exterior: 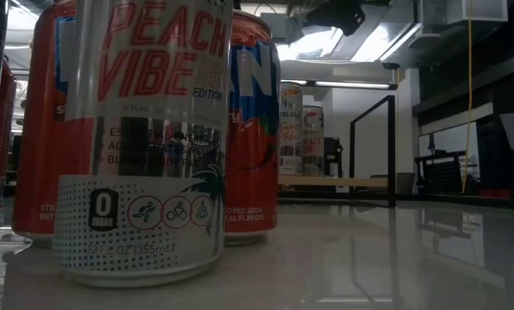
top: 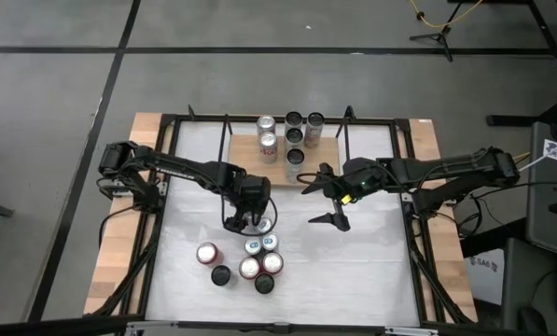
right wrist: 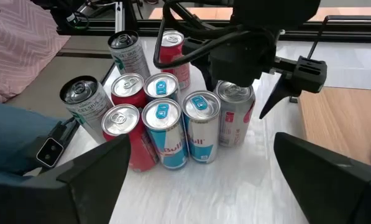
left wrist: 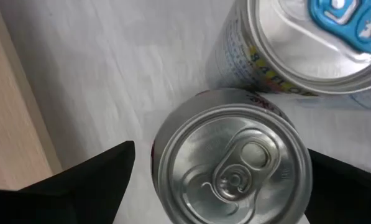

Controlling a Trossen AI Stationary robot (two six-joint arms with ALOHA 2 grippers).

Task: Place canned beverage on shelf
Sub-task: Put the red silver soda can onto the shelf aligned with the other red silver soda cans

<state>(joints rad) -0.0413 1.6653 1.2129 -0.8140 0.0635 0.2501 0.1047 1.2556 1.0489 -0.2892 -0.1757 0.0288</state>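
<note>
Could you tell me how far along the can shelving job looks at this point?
Done: six cans stand on the shelf. In hand: the left gripper, open, straddles a silver-topped can without gripping it. Left: the cluster of cans on the table; the right gripper waits open near the shelf.

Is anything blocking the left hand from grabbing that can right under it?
Nothing visible does. The left hand hangs open right over the silver-topped can, a finger on either side. A blue-tabbed can stands close beside it, outside the fingers.
</note>
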